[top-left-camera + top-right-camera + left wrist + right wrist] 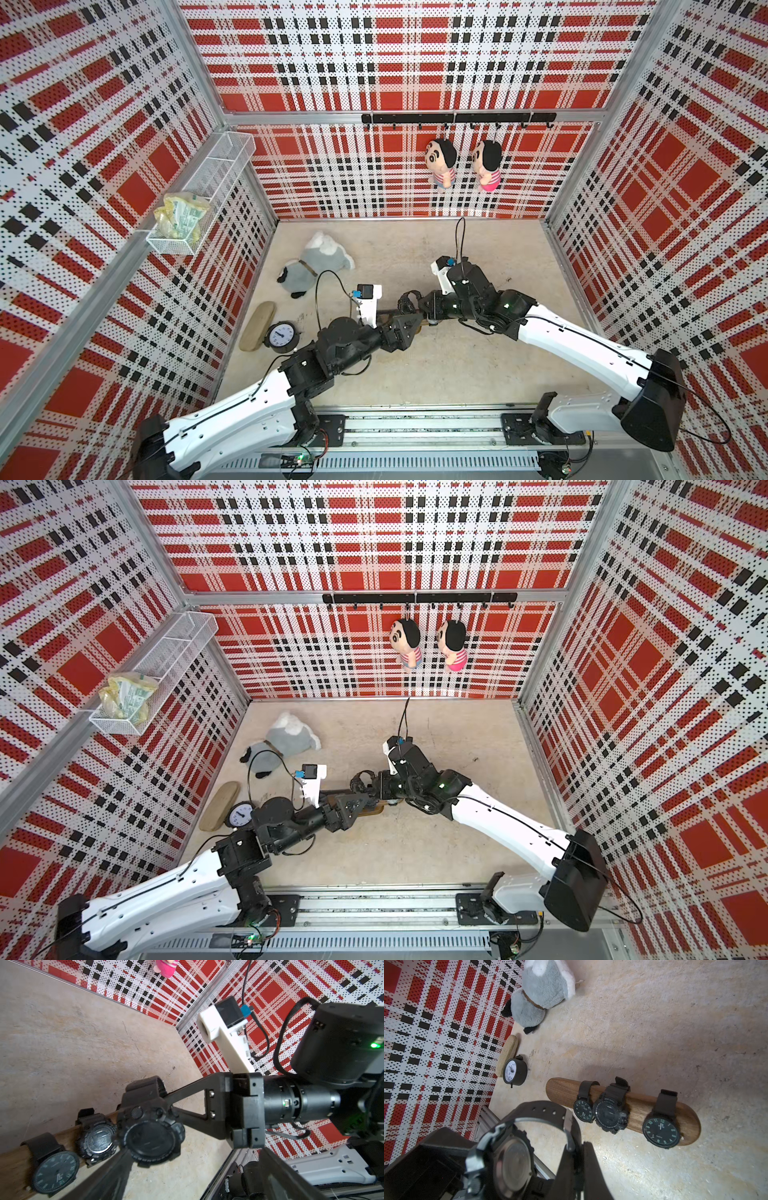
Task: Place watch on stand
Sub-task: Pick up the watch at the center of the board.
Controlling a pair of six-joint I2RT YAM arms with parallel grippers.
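Though held just beside the long, round-ended brown wooden stand (639,1105), not on it yet: chunky black rubber-strap watch (149,1138), clamped by the strap in the closed right gripper (169,1101). Already strapped round that stand: 3 black watches (609,1111). Left gripper (193,1150) spread wide, holding nothing.

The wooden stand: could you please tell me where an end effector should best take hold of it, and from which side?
Probably the bare rounded end of the stand, nearest the alarm clock, coming from above with jaws spanning the bar's width: that end is clear of straps, while three watches crowd the rest.
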